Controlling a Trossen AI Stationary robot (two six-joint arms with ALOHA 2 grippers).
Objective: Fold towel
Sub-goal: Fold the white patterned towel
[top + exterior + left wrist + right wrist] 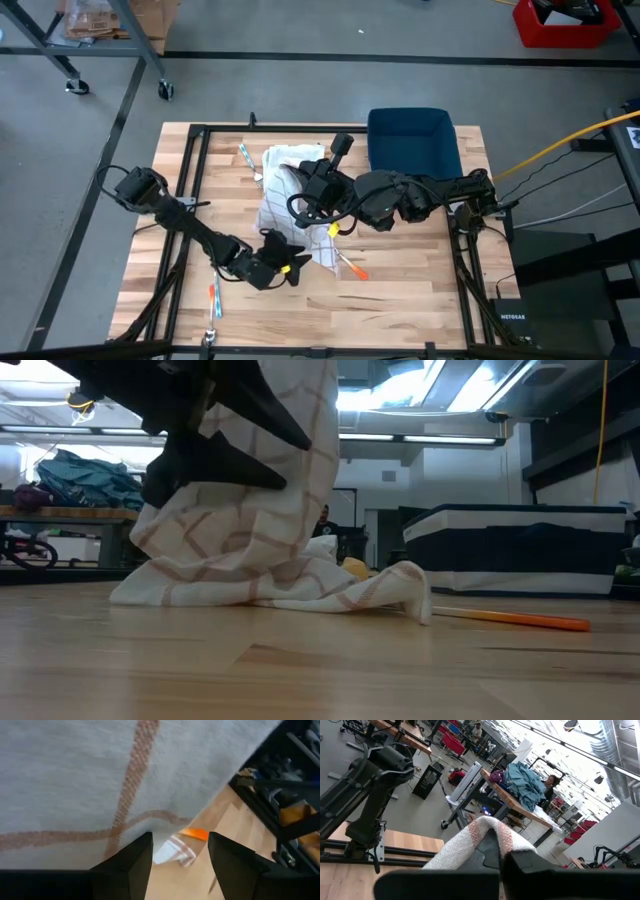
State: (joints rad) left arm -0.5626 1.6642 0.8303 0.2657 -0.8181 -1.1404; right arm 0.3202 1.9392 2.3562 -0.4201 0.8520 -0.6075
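The white towel with reddish checks (282, 190) hangs bunched in the middle of the table. Its lower folds (270, 585) lie on the wood. My right gripper (495, 845) reaches in from the table's right and is shut on the towel's raised top. My left gripper (180, 855) is open at the towel's near side, low over the table (285, 262). Its two fingers stand just under the towel's hanging edge (165, 817). In the low view it shows dark in front of the towel (285, 460). My right gripper pinches a fold at the towel's top (487, 827) between its two shut fingers. The fold bulges over the fingertips. The fingers lie about level, coming from the table's right. The towel hangs slack below them, with its lower end on the table. My left gripper is close to the towel's edge; whether it touches I cannot tell.
A dark blue bin (412, 140) stands at the far right of the table. An orange-handled utensil (510, 620) lies on the wood right of the towel. More utensils lie at the far left (245, 155) and the near left (214, 298). Black frame rails run along both sides.
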